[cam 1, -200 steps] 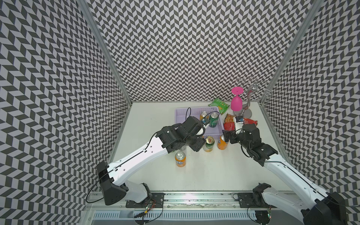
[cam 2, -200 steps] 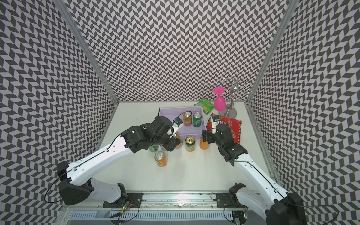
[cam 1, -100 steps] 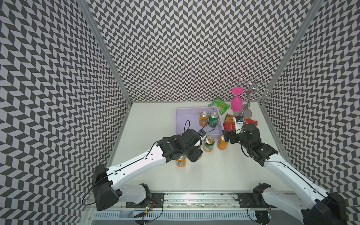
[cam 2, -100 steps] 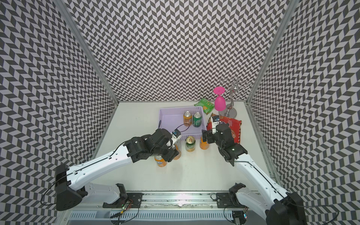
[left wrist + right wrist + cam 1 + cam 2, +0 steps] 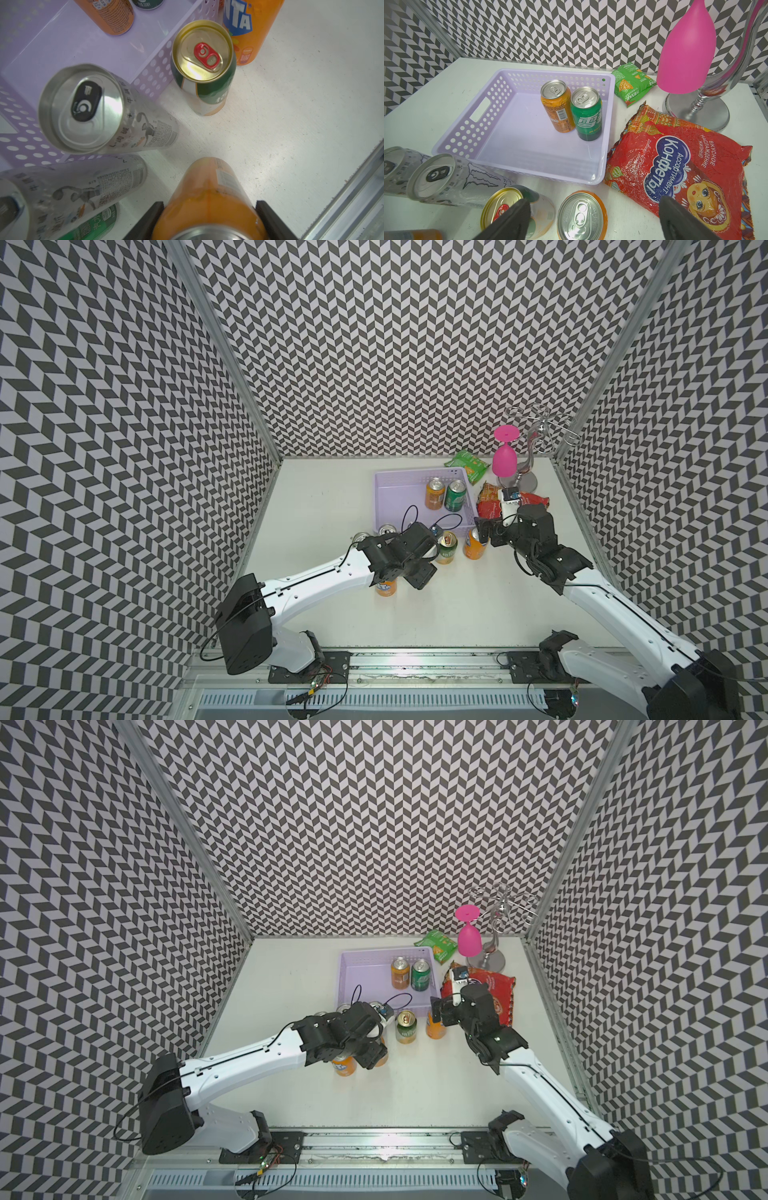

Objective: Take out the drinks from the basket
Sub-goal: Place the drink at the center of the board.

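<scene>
Two drinks (image 5: 434, 493) stand in the basket (image 5: 395, 493), the others on the bench (image 5: 332, 497). The left tool (image 5: 208, 207) pinches an orange can (image 5: 209, 187) close beside a slim silver can (image 5: 116, 180), which a skewed set-down could topple; the right tool (image 5: 593, 202) hangs spread.

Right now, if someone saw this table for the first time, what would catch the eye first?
The bright pink upside-down goblet at the far right corner stands out most, near the red snack bag. In the shallow lavender plastic basket only an orange metal can and a green metal can stand upright. In front of it, the left gripper is shut on another orange can.
</scene>
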You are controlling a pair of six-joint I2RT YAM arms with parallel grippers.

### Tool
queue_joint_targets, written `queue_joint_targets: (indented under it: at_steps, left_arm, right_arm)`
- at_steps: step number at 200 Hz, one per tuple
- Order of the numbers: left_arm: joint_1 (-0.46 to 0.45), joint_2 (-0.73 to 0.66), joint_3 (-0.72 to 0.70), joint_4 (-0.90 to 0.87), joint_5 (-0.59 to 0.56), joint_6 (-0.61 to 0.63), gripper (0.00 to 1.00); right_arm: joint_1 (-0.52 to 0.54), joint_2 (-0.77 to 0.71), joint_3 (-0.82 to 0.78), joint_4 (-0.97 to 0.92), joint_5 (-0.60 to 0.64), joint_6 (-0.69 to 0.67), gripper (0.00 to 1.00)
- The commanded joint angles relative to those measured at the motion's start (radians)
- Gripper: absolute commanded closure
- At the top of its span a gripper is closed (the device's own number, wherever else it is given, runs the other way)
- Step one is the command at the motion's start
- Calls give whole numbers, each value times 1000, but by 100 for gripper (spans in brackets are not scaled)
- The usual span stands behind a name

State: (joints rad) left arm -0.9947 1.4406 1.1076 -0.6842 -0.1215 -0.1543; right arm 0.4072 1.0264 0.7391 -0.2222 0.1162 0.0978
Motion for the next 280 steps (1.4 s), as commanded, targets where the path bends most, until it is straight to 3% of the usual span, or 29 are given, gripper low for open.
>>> queue_joint_targets:
  at_steps: [1, 171, 280]
  left_arm:
    - [-4, 6, -3, 90, -29, -10, 40]
    - [-1, 100, -44, 148, -52, -6, 32]
    - [-2, 60, -22, 125, -20, -9, 18]
  right_arm:
    - [-7, -8, -4, 52, 8, 3, 0]
    - [-8, -1, 0, 52, 3, 3, 0]
    - [-10, 4, 5, 47, -3, 2, 0]
